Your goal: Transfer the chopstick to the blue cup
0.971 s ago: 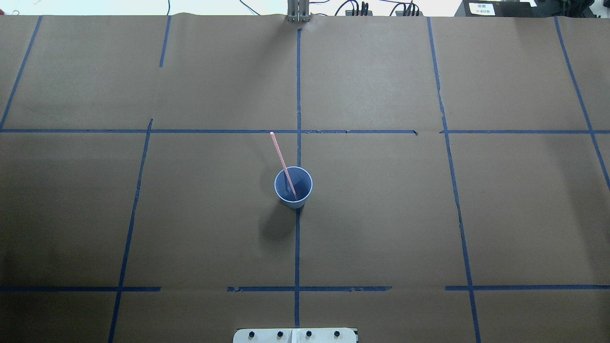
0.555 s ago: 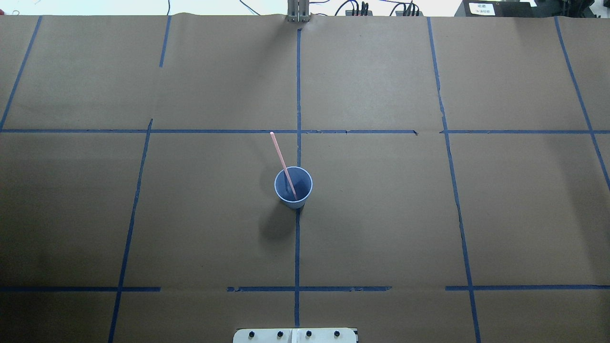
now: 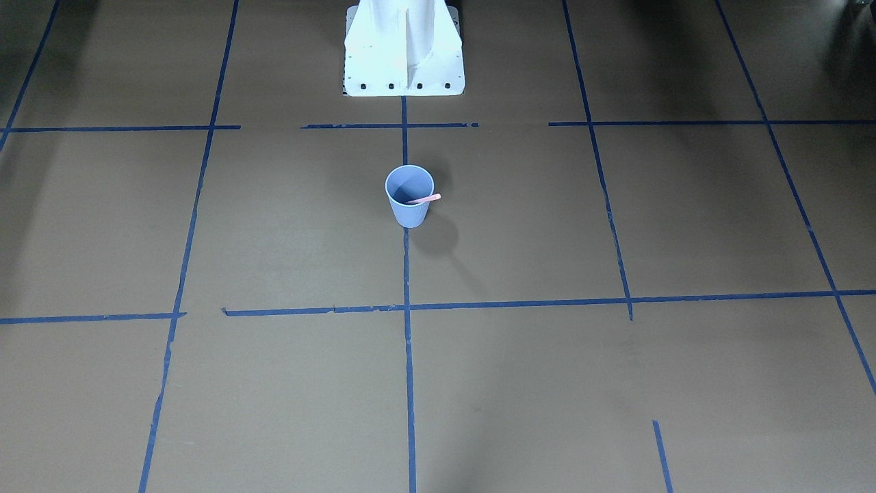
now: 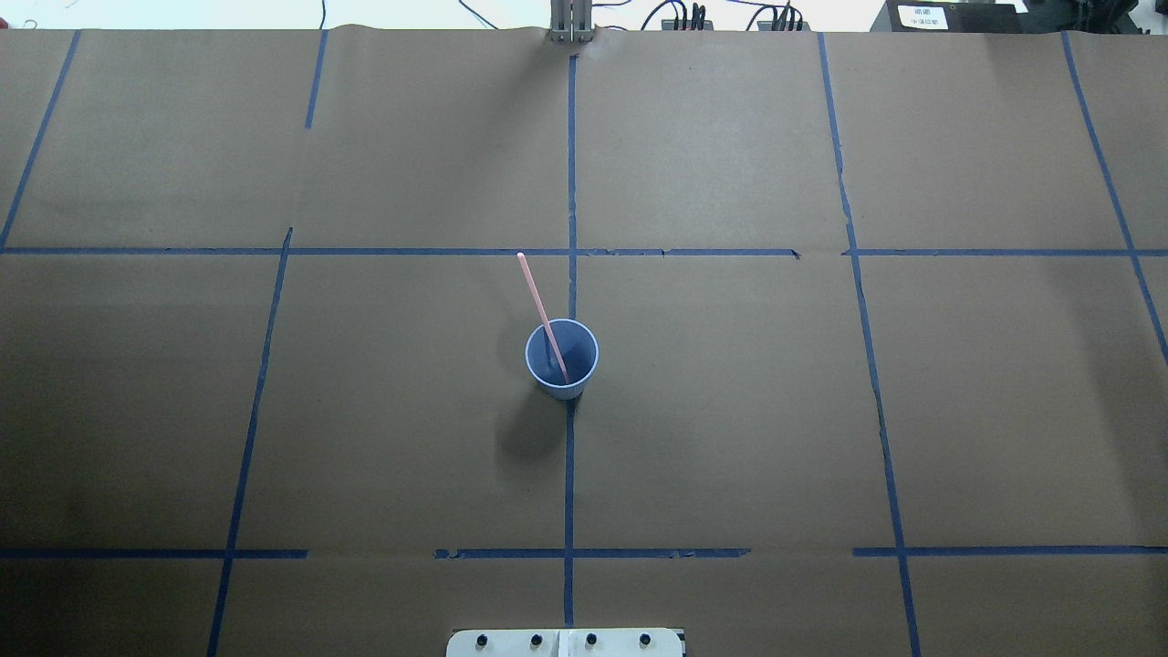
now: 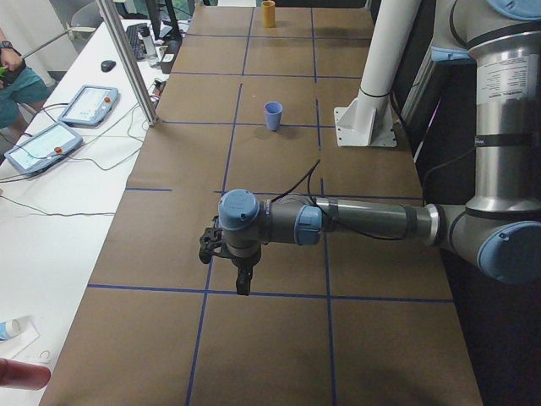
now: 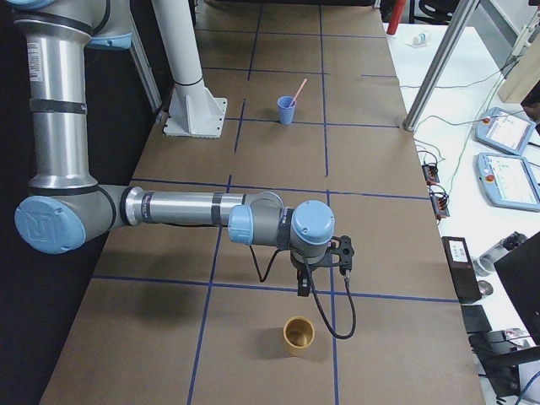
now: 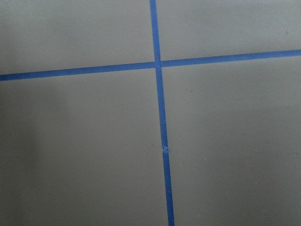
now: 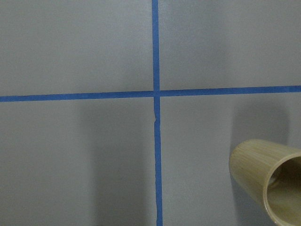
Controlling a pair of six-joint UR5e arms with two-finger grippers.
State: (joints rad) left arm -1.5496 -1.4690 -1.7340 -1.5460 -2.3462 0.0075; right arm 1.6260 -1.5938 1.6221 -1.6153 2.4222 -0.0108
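The blue cup (image 4: 562,359) stands upright at the middle of the table, also in the front view (image 3: 409,195). The pale pink chopstick (image 4: 538,301) stands in it, leaning over the far rim; its end shows in the front view (image 3: 426,199). My left gripper (image 5: 243,288) hangs over the table far from the cup, at the table's left end. My right gripper (image 6: 301,290) hangs at the table's right end. Both show only in the side views, so I cannot tell whether they are open or shut.
A tan bamboo cup (image 6: 298,335) stands near the right gripper and shows in the right wrist view (image 8: 265,181). The white robot base (image 3: 404,48) stands behind the blue cup. Blue tape lines cross the brown paper tabletop (image 4: 730,411).
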